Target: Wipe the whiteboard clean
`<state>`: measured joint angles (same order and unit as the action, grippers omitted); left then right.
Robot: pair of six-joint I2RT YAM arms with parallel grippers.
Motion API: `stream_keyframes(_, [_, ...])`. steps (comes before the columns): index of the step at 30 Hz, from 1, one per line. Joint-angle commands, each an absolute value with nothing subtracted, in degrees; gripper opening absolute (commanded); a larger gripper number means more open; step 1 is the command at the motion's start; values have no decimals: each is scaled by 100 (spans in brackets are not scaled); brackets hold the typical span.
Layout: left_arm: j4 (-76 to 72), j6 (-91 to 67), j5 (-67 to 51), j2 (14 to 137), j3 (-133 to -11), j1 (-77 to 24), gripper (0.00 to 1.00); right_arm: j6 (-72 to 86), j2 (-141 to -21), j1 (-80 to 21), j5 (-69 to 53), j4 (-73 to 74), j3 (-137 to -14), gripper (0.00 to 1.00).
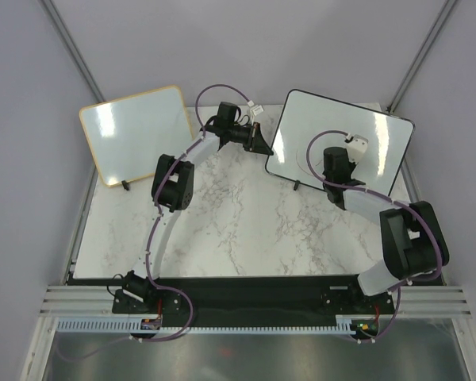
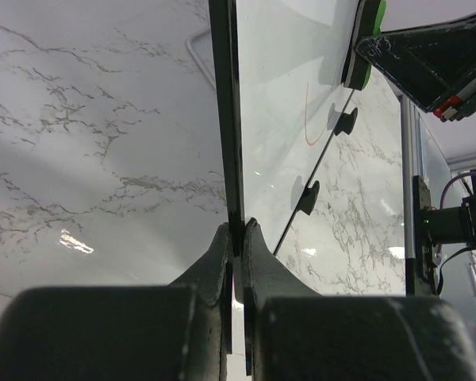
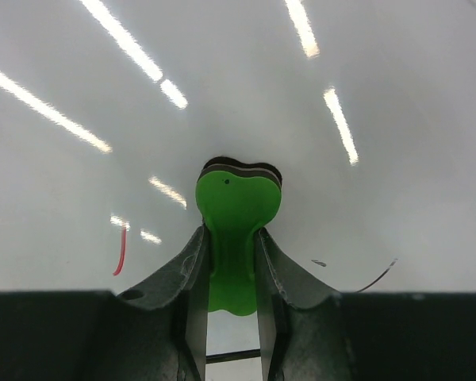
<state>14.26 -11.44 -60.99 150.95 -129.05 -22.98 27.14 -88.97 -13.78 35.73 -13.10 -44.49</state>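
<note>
Right now, whiteboard (image 1: 385,139) at the far right of the marble tabletop (image 1: 238,230), tilted back, lower edge and small black feet (image 2: 308,197) down on the marble. Thin black frame (image 2: 226,103), rounded corners, glossy face catching long streaks of ceiling light.

At the board's left edge, left end effector (image 2: 236,236) closed tight, one finger on either side of the frame, gripping the whiteboard and nothing else. Left arm stretched diagonally across the tabletop to that edge in the top view.

Over the board's face, right end effector (image 3: 234,242) clamped on a green eraser (image 3: 236,210), fingers pinching its narrow lower part, rounded head sticking out past the fingertips. Dark felt layer behind the green body pressed flat against the white surface, roughly mid-board in the top view. Same eraser seen from the left wrist as a green sliver touching the face, under the right arm's black fingers.

Marks on the board: short red stroke (image 3: 120,250) just left of the fingers, low in the right wrist view; a second red trace at that view's bottom left corner; thin dark arc (image 3: 377,276) at lower right. Faint red curve (image 2: 305,119) in the left wrist view as well, on the face between the frame and the feet.

Elsewhere: second board (image 1: 139,131) with a light wooden frame at the far left of the tabletop, well apart from both end effectors.
</note>
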Motion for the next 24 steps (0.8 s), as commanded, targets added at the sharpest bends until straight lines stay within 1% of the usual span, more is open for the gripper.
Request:
stream_keyframes(1, [1301, -817, -5836, 14827, -13069, -2268, 2, 2935, -8879, -1415, 3268, -1274, -4307, 0])
stream_keyframes(5, [1301, -826, -5836, 14836, -13061, -2276, 2, 3478, -8289, -1301, 3901, -1074, -3903, 0])
stream_keyframes(6, [1301, -826, -5836, 14836, -13061, -2268, 2, 3611, -8166, -1179, 4259, -950, -3789, 0])
stream_keyframes(9, [1309, -835, -5836, 14810, -13061, -2268, 2, 4585, -7814, -889, 5111, -20, -3665, 0])
stream_keyframes(11, [1310, -835, -5836, 14810, -13069, -2268, 2, 5052, -7568, -617, 5046, 490, -3543, 0])
stream_keyframes(12, [1301, -844, -5845, 14810, -13069, -2276, 2, 5245, -7489, -398, 4932, 475, -3385, 0])
stream_keyframes(17, [1301, -861, -5854, 14783, -13069, -2276, 2, 5054, -7619, -343, 4571, 273, -3480, 0])
stream_keyframes(20, [1275, -879, -5845, 14783, -13069, -2285, 2, 4948, -7883, -509, 4464, 36, -3734, 0])
stream_keyframes(24, [1257, -923, -5854, 14783, -13069, -2285, 2, 4861, -8330, -1140, 4904, -307, -4060, 0])
